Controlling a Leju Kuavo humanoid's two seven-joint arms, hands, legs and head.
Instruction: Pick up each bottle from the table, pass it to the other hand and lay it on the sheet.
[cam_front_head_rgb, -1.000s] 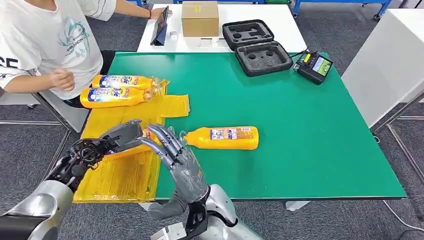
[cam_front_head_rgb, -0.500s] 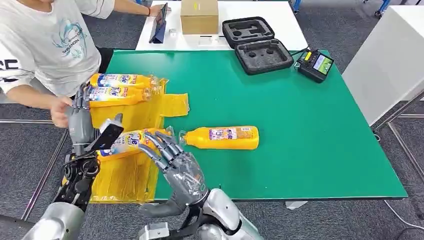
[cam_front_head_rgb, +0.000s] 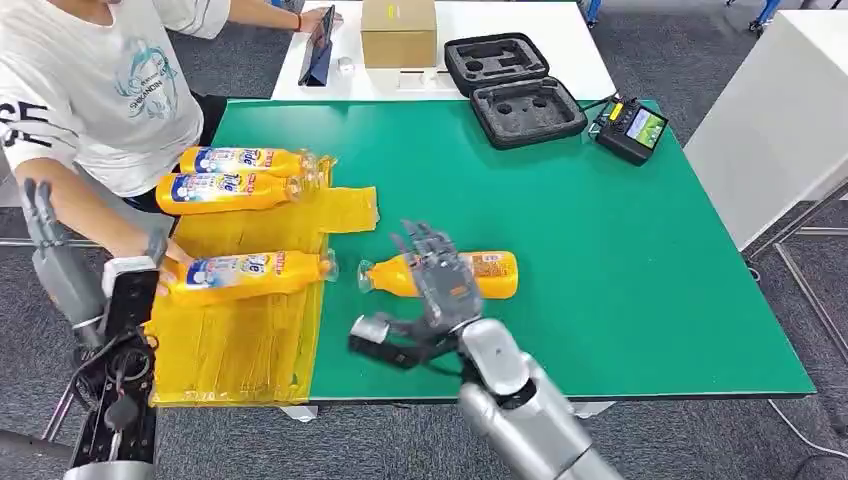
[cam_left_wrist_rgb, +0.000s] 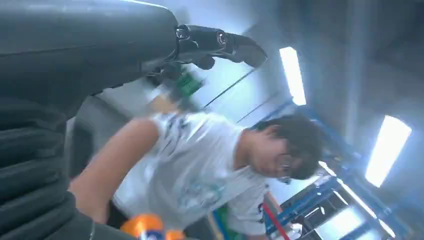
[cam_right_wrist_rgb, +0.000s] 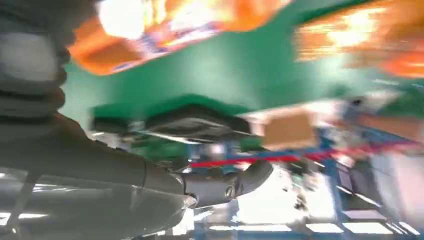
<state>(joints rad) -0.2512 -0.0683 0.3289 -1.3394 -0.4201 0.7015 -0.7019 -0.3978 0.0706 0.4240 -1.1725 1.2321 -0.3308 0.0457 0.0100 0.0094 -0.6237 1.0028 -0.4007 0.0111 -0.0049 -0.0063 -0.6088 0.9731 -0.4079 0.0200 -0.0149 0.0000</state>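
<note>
Head view: right hand (cam_front_head_rgb: 437, 283) spread empty over the bottle (cam_front_head_rgb: 490, 274); left hand (cam_front_head_rgb: 55, 255) open, label text unreadable.

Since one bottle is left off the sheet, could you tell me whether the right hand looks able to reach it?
Probably yes: the right hand, fingers spread, hovers right at the orange bottle on the green table, nothing between.

A broad green-topped table (cam_front_head_rgb: 600, 250) stands on grey carpet floor (cam_front_head_rgb: 720, 60); behind its far edge sits a white table (cam_front_head_rgb: 560, 50), and off its right side stands a white cabinet (cam_front_head_rgb: 780, 130) on thin metal legs. Above the table, long bright ceiling light strips (cam_left_wrist_rgb: 292, 75) glow; blue metal racking (cam_left_wrist_rgb: 320, 195) rises behind the seated person in a white T-shirt (cam_front_head_rgb: 90, 90) at the table's left.
</note>
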